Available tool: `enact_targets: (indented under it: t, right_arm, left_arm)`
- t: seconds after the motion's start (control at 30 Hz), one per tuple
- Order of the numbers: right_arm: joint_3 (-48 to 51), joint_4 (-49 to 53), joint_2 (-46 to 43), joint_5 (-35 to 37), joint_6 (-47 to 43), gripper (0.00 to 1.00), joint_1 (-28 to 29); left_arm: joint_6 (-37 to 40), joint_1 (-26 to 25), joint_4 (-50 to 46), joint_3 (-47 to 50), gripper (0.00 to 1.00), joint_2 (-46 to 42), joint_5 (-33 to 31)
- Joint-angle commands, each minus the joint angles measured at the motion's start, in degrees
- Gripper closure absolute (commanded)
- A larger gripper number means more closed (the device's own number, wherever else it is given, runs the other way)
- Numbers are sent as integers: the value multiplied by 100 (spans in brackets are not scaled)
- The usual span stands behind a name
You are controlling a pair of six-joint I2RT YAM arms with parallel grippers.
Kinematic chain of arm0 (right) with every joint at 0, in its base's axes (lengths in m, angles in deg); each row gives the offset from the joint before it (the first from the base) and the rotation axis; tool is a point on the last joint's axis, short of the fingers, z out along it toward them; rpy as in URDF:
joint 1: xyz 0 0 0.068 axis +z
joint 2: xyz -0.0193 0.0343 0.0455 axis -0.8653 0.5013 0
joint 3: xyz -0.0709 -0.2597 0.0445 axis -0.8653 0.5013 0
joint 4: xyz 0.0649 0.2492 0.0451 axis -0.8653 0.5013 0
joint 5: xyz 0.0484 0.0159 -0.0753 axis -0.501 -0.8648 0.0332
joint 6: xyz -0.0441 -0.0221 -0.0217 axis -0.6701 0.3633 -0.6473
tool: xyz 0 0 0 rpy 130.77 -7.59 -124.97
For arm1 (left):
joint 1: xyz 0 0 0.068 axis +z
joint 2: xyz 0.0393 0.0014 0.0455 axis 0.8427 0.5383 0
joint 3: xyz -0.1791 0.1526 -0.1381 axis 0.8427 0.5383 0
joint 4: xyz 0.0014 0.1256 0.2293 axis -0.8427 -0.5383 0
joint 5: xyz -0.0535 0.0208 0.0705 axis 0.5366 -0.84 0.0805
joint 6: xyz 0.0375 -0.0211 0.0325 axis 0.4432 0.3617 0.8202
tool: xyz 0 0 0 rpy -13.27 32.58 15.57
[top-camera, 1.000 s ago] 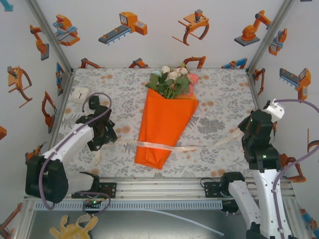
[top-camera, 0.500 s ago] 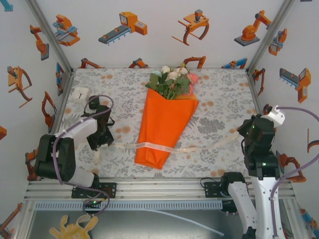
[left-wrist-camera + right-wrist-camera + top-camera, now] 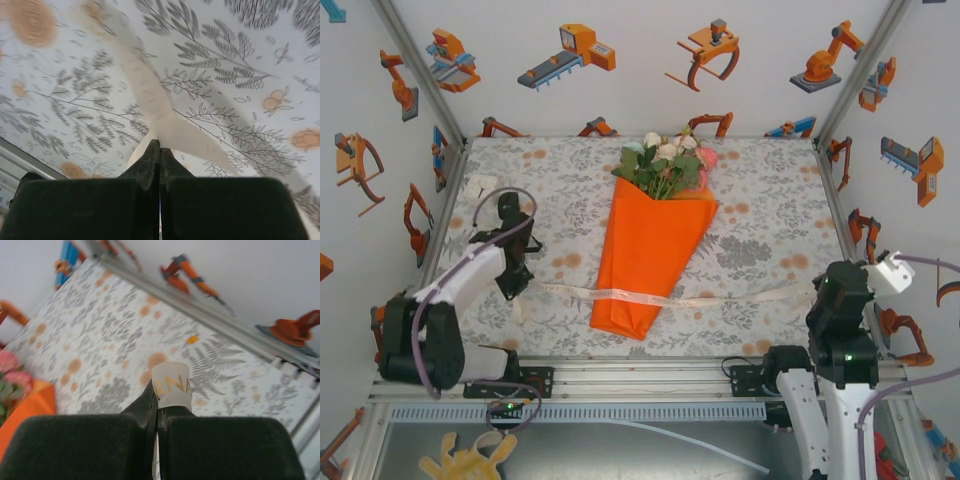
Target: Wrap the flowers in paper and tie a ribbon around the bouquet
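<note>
Now: ribbon (image 3: pixel 740 296) pinched at both ends, laid across bouquet (image 3: pixel 648 250)

At L gripper (image 3: pixel 160 147): jaws pressed together w/ no gap, cream strip nipped at the tips & trailing away over tablecloth (image 3: pixel 770 200). At R gripper (image 3: pixel 156 390): jaws likewise closed, clamped on a curl of the strip w/ orange lettering. Stretched L to R approx. mid-table, over lower part of the paper (image 3: pixel 640 225) cone, narrow end toward the arms. At far end, flowers (image 3: pixel 665 162), near back wall. In the way of a straight run betw. the grippers: the cone, w/ strip lying on top. Around: small white block (image 3: pixel 480 186) at far-left corner, right beside L arm; alu rail (image 3: pixel 640 378) along near edge; robot stickers (image 3: pixel 570 55) on walls. Count: 1 bouquet, 1 ribbon, 1 paper sheet, 2 grippers, 1 white block; blooms too bunched to count.
</note>
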Motion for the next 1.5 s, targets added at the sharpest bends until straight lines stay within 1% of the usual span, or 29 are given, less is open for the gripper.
enact_targets:
  t: [0.0, 0.1, 0.17, 0.27, 0.3, 0.33, 0.4, 0.47, 0.53, 0.57, 0.6, 0.63, 0.67, 0.7, 0.73, 0.8, 0.87, 0.9, 0.93, 0.97, 1.0, 1.03, 1.1, 1.13, 1.17, 1.23, 1.3, 1.4, 1.47]
  right_arm:
    - [433, 91, -147, 1451, 295, 100, -35]
    - [841, 82, 106, 810, 570, 100, -41]
    - [1047, 349, 208, 748, 934, 98, -41]
    - [1309, 503, 31, 646, 1064, 95, -42]
    - [1380, 542, -32, 589, 1094, 94, -40]
    - [1451, 596, -78, 460, 1181, 89, -42]
    - [1553, 625, -110, 144, 1209, 72, -42]
    - [1554, 564, -151, -169, 1108, 50, -41]
    - [1396, 565, -212, -354, 927, 33, -42]
    - [1255, 658, -249, -407, 908, 29, -42]
    - [1088, 737, -299, -498, 903, 28, -38]
    - [949, 758, -363, -611, 875, 28, -36]
    - [829, 691, -422, -833, 789, 28, -42]
    - [761, 479, -464, -1163, 615, 28, -41]
    - [728, 114, -473, -1811, 305, 22, -41]
    - [645, -460, -223, -3055, 155, 21, -36]
    - [604, -1178, 496, -4855, 320, 24, -33]
    - [607, -1478, 907, -5564, 563, 26, -27]
    - [653, -1966, 1403, -6409, 897, 31, 12]
    - [746, -2509, 1837, -6981, 1208, 36, 168]
    - [817, -2883, 2140, -7199, 1334, 39, 463]
    - [843, -3099, 2401, -7144, 1225, 40, 966]
    - [831, -3158, 2763, -6681, 772, 36, 2007]
    - [854, -3301, 2984, -6635, 581, 35, 2446]
    - [848, -3374, 3199, -6576, 488, 35, 2702]
    - [797, -3420, 3648, -6219, 148, 35, 3148]
    - [666, -3517, 4147, -5920, -306, 36, 3538]
    - [314, -3943, 5051, -6384, -993, 36, 4092]
    - [84, -4131, 5520, -6448, -1353, 36, 4415]
  left_arm:
    - [-517, 394, -393, 131, 100, -759, -719]
    - [-405, 1102, -8, 351, 100, -843, -177]
    - [-521, 1490, 90, 412, 100, -777, 129]
    - [-681, 1638, 229, 607, 100, -833, 241]
    - [-747, 1647, 245, 681, 98, -882, 221]
    - [-811, 1650, 306, 787, 92, -923, 214]
    - [-849, 1663, 510, 950, 69, -984, 321]
    - [-763, 1670, 666, 954, 65, -991, 431]
    - [-722, 1675, 598, 784, 59, -1013, 394]
    - [-700, 1676, 510, 643, 50, -1064, 331]
    - [-679, 1677, 398, 495, 42, -1121, 267]
    - [-643, 1678, 317, 368, 38, -1194, 237]
    - [-562, 1676, 294, 244, 36, -1325, 291]
    - [-433, 1668, 370, 178, 36, -1458, 520]
    - [-217, 1655, 547, 110, 35, -1621, 968]
    - [115, 1511, 857, -64, 34, -1834, 1989]
    - [481, 1077, 1450, -209, 34, -1879, 3225]
    - [547, 818, 1645, -295, 33, -1781, 3610]
    - [667, 527, 1828, -430, 31, -1593, 4022]
    - [782, 228, 1850, -632, 31, -1301, 4250]
    - [922, -24, 1804, -808, 31, -1048, 4344]
    - [1117, -298, 1780, -968, 31, -789, 4347]
    - [1448, -792, 1812, -1112, 29, -375, 4337]
    - [1581, -993, 1798, -1155, 27, -168, 4335]
    - [1563, -1109, 1796, -1164, 25, -34, 4203]
    - [1159, -1182, 1919, -1053, 22, 253, 3788]
    - [1055, -1206, 2194, -986, 22, 520, 3968]
    - [1219, -1341, 2306, -1087, 15, 861, 4047]
    - [1293, -1374, 2301, -1119, 11, 998, 4008]
